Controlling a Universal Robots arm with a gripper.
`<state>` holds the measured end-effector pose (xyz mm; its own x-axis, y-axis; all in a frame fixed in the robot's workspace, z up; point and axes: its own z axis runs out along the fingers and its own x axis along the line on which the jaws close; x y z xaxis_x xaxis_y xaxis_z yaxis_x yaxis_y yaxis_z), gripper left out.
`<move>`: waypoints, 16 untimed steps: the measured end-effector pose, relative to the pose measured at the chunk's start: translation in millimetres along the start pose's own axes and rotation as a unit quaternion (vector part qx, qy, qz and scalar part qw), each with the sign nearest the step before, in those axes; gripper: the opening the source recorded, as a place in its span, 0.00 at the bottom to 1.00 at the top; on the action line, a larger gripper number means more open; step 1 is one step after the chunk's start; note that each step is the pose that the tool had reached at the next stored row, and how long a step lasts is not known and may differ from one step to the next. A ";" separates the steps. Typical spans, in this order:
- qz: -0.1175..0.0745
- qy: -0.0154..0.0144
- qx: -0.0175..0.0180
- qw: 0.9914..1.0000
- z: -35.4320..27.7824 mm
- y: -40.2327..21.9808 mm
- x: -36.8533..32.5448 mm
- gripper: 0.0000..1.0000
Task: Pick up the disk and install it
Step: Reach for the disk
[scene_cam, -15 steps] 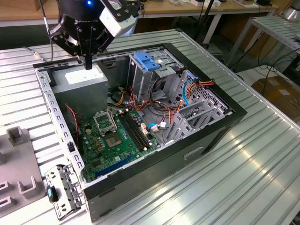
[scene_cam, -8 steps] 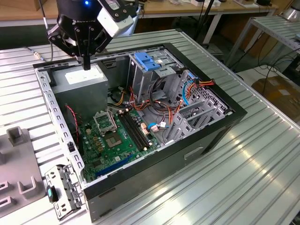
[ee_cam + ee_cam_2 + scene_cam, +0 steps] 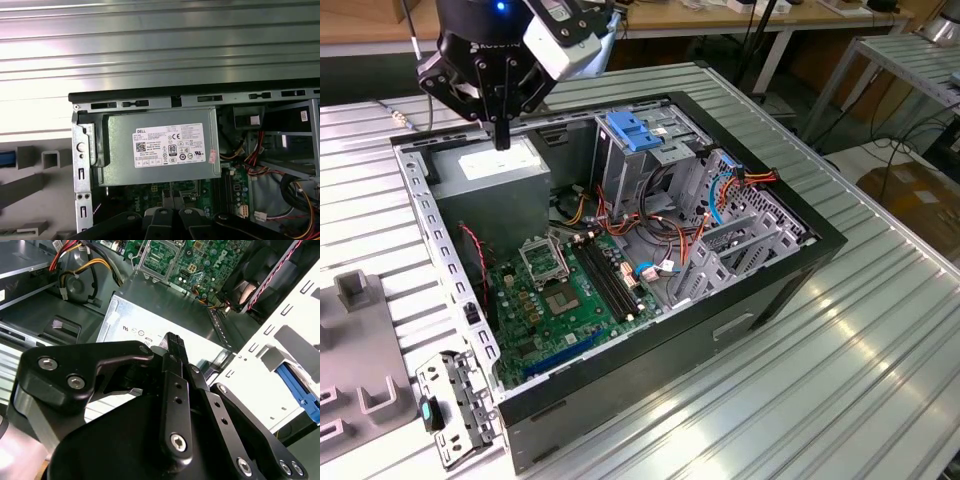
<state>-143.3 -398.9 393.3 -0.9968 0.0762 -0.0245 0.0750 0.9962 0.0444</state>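
Ribbed metal desk, open PC case on it. Disk: probably the blue edge in the grey fixture just beside the case, outside it; can't confirm. Hand has its fingers together and empty, and hovers over the power supply in the case's corner. By my read nothing is done: pick and install are both left. Drive cage with a blue latch sits further in. Open room above the case; rim and cables crowd the cage.
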 end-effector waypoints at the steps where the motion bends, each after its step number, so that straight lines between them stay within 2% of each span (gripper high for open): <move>1: 0.000 0.000 0.000 1.000 0.0 0.0 0.4 0.11; 16: 0.000 0.000 0.000 1.000 -0.2 -0.6 8.1 0.11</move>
<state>-151.5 -398.9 393.3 -0.9968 0.0762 -0.0245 0.0751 0.9962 0.0444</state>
